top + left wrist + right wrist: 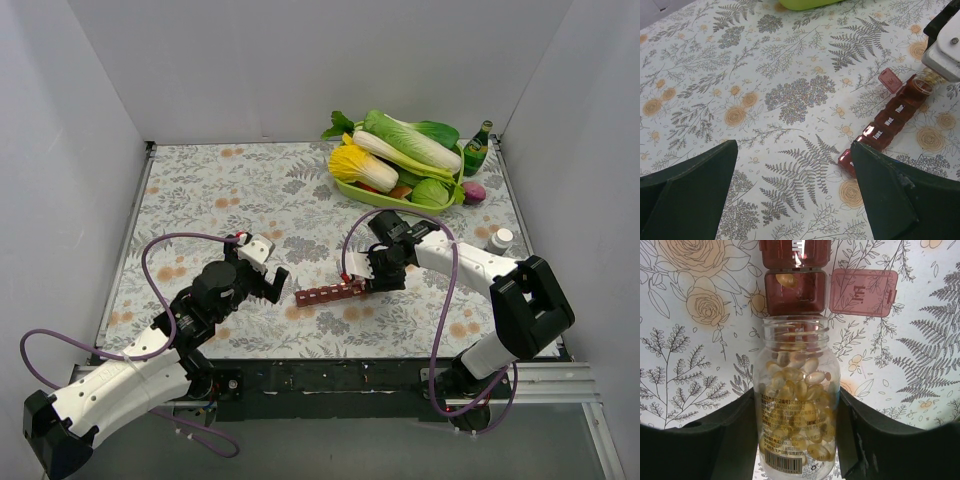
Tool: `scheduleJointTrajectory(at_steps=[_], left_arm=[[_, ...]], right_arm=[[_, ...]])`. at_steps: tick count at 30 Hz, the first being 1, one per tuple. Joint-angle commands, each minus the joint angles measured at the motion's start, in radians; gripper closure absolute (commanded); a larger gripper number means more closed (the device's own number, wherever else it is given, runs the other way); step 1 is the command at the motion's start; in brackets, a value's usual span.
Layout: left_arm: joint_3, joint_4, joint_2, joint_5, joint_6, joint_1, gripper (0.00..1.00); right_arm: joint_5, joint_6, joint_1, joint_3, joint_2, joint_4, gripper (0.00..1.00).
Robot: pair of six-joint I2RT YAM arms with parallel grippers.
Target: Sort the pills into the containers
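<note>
Pouring step: pill bottle (796, 370) clamped in right gripper (795, 412) over containers (888, 121), capsule (786, 280) apparently dropped; left gripper (794, 146) held spread; gentle tilting required.

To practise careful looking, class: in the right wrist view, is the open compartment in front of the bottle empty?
No, one yellow capsule lies inside the open compartment just beyond the mouth of the bottle.

Glossy translucent red plastic containers (795, 270), clear bottle (796, 405)
</note>
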Motion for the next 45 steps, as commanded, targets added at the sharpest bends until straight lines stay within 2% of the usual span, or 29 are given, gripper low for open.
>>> scheduleJointTrajectory(at_steps=[1, 45], left_arm=[[0.004, 0.006, -0.012, 0.007, 0.003, 0.003, 0.02], [0.004, 0.005, -0.018, 0.017, 0.006, 0.003, 0.02]], right_arm=[[0.019, 0.011, 0.014, 0.04, 0.004, -0.012, 0.99], [0.114, 0.044, 0.064, 0.08, 0.047, -0.023, 0.99]])
